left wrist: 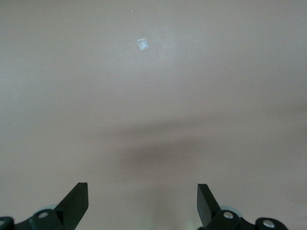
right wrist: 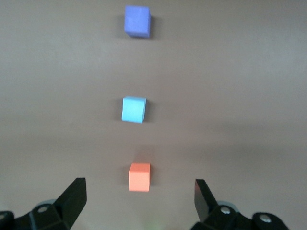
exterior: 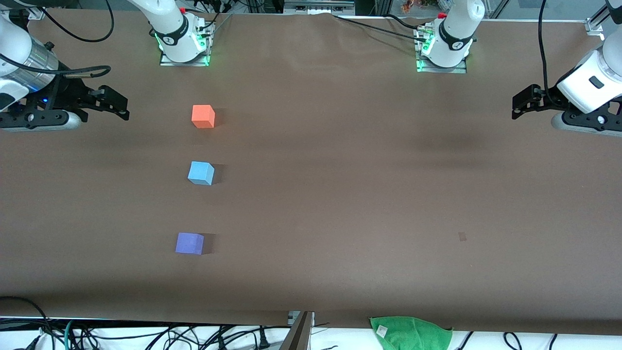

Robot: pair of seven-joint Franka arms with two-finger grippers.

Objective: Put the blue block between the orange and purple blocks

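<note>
1. Already, we are seeing the blue block sitting on the table between the orange block and purple block.
2. We are holding the left hand and right hand released, empty, waiting at the table's ends.
3. We are risking knocking the line crooked by reaching again.

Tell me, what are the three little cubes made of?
The orange block, blue block and purple block look like foam or painted wood: flat matte faces, no shine, solid plain colour. The pictures cannot settle which.
</note>
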